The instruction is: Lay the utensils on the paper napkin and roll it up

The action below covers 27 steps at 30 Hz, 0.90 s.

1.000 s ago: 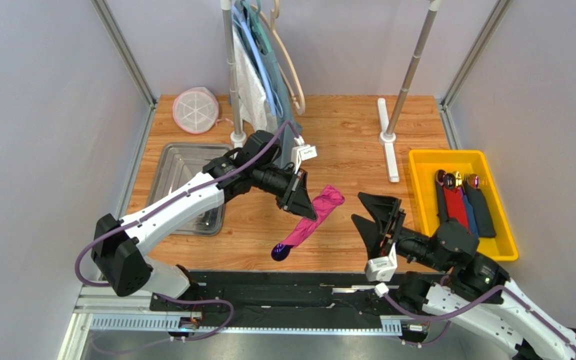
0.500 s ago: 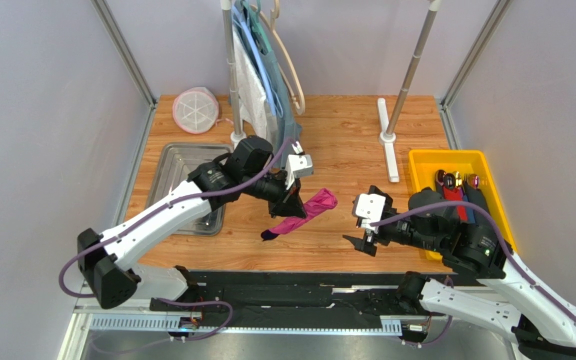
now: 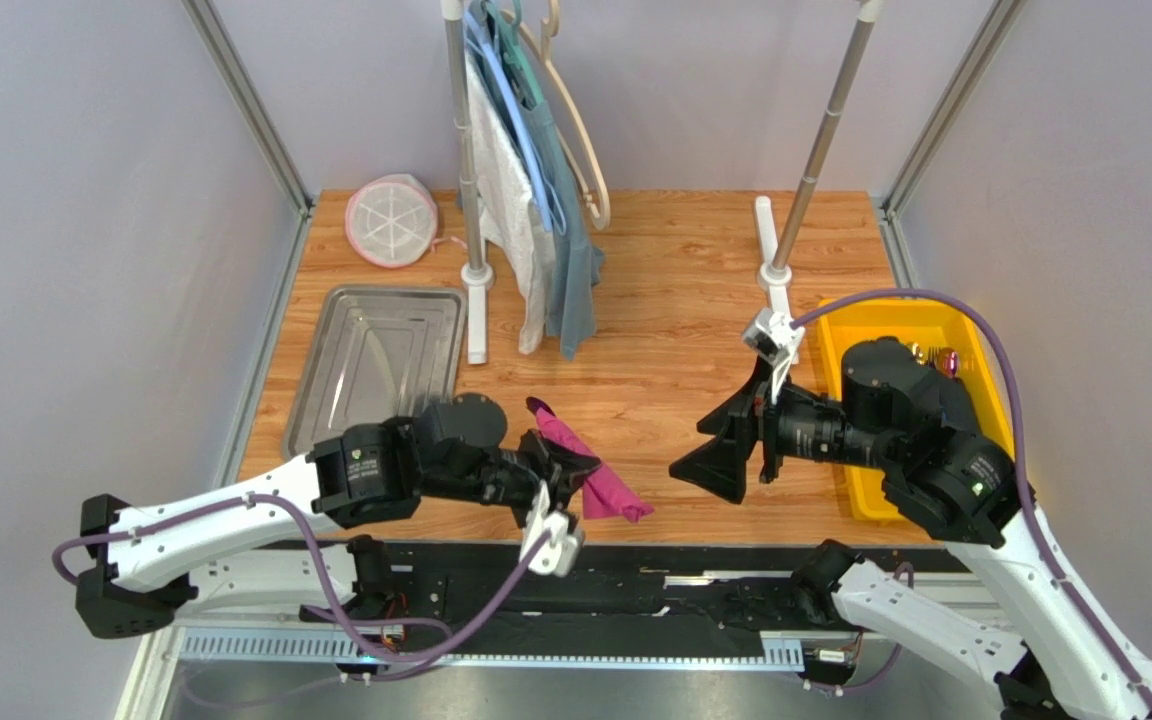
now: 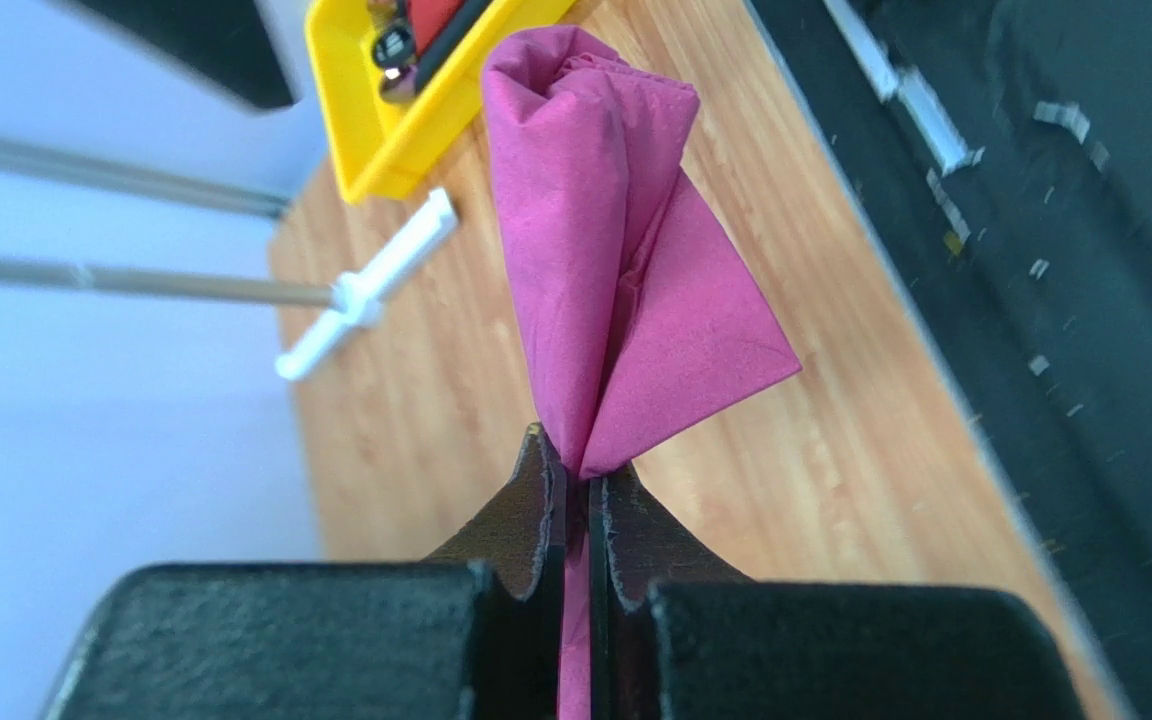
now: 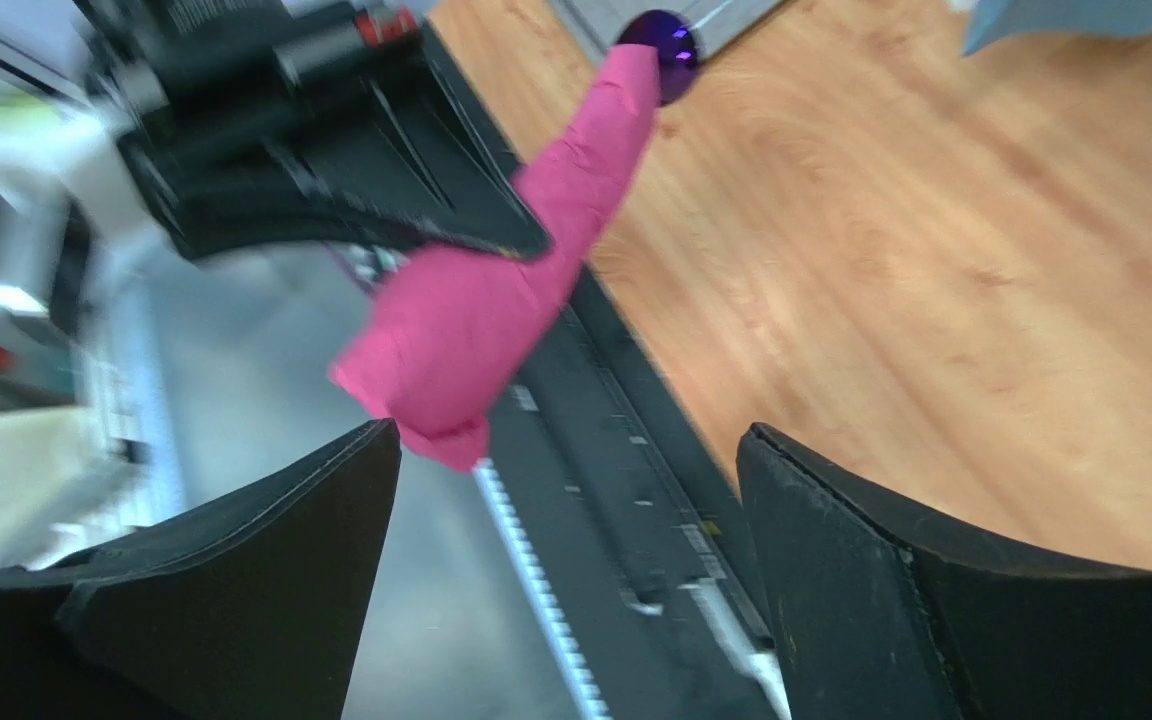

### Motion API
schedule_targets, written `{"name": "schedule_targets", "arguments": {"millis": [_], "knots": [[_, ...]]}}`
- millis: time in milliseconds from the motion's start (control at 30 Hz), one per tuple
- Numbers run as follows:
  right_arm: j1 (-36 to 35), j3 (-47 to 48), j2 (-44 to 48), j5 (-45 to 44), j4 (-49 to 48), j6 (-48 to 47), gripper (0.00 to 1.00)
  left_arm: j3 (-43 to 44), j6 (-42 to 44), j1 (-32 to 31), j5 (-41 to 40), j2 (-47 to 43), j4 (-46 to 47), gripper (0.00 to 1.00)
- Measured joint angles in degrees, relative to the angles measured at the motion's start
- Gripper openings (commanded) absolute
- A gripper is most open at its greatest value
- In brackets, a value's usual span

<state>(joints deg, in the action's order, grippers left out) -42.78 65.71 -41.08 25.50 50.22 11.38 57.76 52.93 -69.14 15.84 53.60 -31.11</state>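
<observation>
At lower centre, the left gripper (image 3: 567,474) was clamped on the rolled paper napkin (image 3: 612,491); the right gripper (image 3: 720,447), mid-right, gaped wide, holding nothing

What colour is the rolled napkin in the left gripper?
The paper napkin is plain magenta-pink; left wrist view shows it best.

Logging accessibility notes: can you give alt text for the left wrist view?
The left end effector is shut on a rolled magenta-pink paper napkin, which sticks out over the wooden tabletop. A yellow plastic bin sits in the background, upper left.
</observation>
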Motion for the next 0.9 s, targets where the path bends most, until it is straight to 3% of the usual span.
{"name": "schedule_targets", "arguments": {"millis": [200, 433, 533, 667, 900], "knots": [[5.84, -2.64, -2.86, 13.07, -5.31, 14.75, 0.82, -7.58, 17.86, -7.63, -8.26, -1.75, 7.08, 0.00], [6.32, -12.46, -5.53, 22.14, -15.12, 25.81, 0.84, -10.78, 30.84, -8.79, -14.12, -0.90, 20.72, 0.00], [6.64, -12.46, -6.08, 23.82, -18.23, 26.99, 0.78, -12.94, 34.84, -8.92, -14.67, -1.31, 26.01, 0.00], [6.99, -12.44, -6.36, 26.14, -23.28, 29.14, 0.63, -15.50, 39.08, -9.35, -14.12, -2.27, 30.25, 0.00], [7.17, -15.47, -6.56, 29.55, -29.99, 34.18, 0.55, -15.76, 42.97, -9.53, -14.03, -1.84, 36.30, 0.00]]}}
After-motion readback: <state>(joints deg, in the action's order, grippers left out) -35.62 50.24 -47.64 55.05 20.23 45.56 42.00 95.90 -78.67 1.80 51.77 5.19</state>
